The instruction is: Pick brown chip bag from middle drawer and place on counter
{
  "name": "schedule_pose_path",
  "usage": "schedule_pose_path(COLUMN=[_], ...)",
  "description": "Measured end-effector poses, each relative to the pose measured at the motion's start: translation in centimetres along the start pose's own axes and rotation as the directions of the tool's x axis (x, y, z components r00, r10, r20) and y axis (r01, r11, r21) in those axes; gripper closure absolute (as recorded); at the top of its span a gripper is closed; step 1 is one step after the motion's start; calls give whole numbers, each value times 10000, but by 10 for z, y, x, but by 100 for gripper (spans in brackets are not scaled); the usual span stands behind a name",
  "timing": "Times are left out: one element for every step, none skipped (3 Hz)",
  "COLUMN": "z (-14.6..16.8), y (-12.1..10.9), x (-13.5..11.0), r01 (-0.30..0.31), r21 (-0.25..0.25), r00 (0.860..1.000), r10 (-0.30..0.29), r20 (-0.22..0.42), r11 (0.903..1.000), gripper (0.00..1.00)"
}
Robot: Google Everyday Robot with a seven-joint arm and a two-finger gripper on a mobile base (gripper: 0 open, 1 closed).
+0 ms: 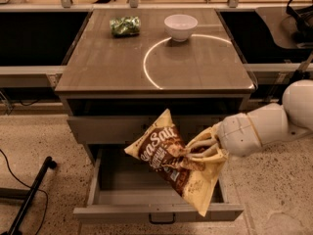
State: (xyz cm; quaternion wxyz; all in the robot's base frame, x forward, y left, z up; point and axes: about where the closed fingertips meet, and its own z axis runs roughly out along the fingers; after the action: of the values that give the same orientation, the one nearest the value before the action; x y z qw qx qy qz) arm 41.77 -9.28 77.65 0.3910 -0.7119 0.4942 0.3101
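The brown chip bag (168,155), dark brown with white script and cream-yellow ends, hangs tilted in the air over the open middle drawer (156,212). My gripper (201,150) comes in from the right on a white arm and is shut on the bag's right side, its fingers (205,142) crumpling the foil. The drawer is pulled out, with its dark handle at the front centre. Its floor shows behind the bag. The counter (112,65), grey-brown with a bright curved line, lies above and behind the drawer.
A small green shiny packet (124,26) and a white bowl (180,27) sit at the counter's far edge. The closed top drawer front (107,129) is just behind the bag. A dark stand leg and cable (29,195) lie on the floor at left.
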Motion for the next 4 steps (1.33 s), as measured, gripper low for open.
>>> schedule_pose_path(z=[-26, -54, -54, -66], y=[-18, -40, -41, -66], x=[-32, -62, -62, -71], r01=[927, 1732, 1737, 2299], r21=[277, 771, 778, 1533], r00=[9955, 9840, 9839, 9732], r10=[-921, -1692, -1697, -2272], r20=[-225, -560, -558, -356], r11=[9953, 9819, 9817, 9611], gripper=[100, 100, 100, 100])
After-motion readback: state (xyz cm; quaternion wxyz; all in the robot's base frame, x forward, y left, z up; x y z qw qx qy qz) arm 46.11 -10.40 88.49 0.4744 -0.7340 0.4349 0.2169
